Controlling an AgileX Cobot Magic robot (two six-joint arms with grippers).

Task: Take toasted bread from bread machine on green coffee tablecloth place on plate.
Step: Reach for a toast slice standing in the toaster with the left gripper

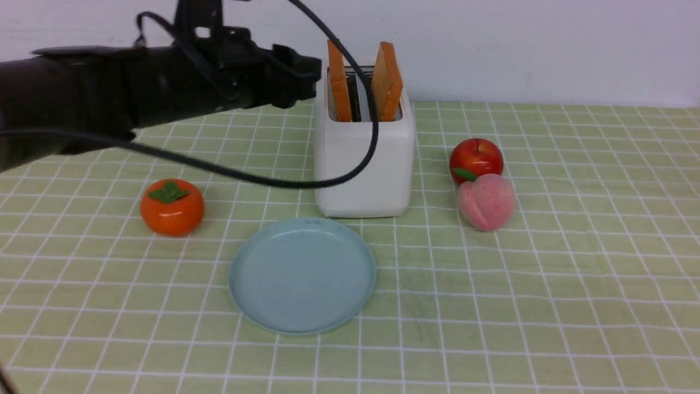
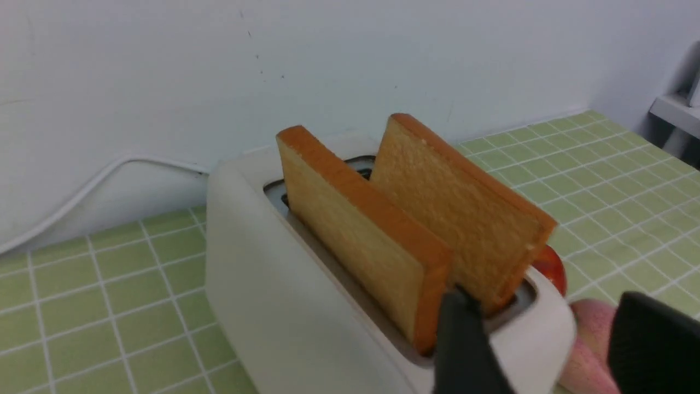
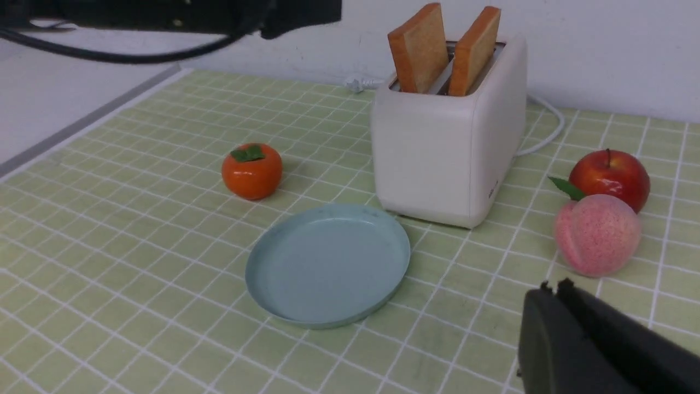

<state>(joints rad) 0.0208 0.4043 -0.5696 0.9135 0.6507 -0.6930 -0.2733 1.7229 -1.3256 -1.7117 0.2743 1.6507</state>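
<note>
Two slices of toasted bread (image 1: 339, 82) (image 1: 387, 82) stand upright in the slots of the white bread machine (image 1: 363, 158) on the green coffee tablecloth (image 1: 547, 284). The pale blue plate (image 1: 302, 273) lies bare in front of the machine. My left gripper (image 1: 309, 74) hangs level with the toast, just left of the machine. In the left wrist view it (image 2: 552, 334) is open and empty, one finger (image 2: 465, 345) by the end of the slices (image 2: 361, 241) (image 2: 465, 213). My right gripper (image 3: 552, 287) is shut and empty, high over the cloth near the peach, out of the front view.
An orange persimmon (image 1: 172, 207) sits left of the plate. A red apple (image 1: 476, 157) and a pink peach (image 1: 485, 201) sit right of the machine. My left arm's black cable (image 1: 246, 175) loops in front of the machine. The white wall is close behind.
</note>
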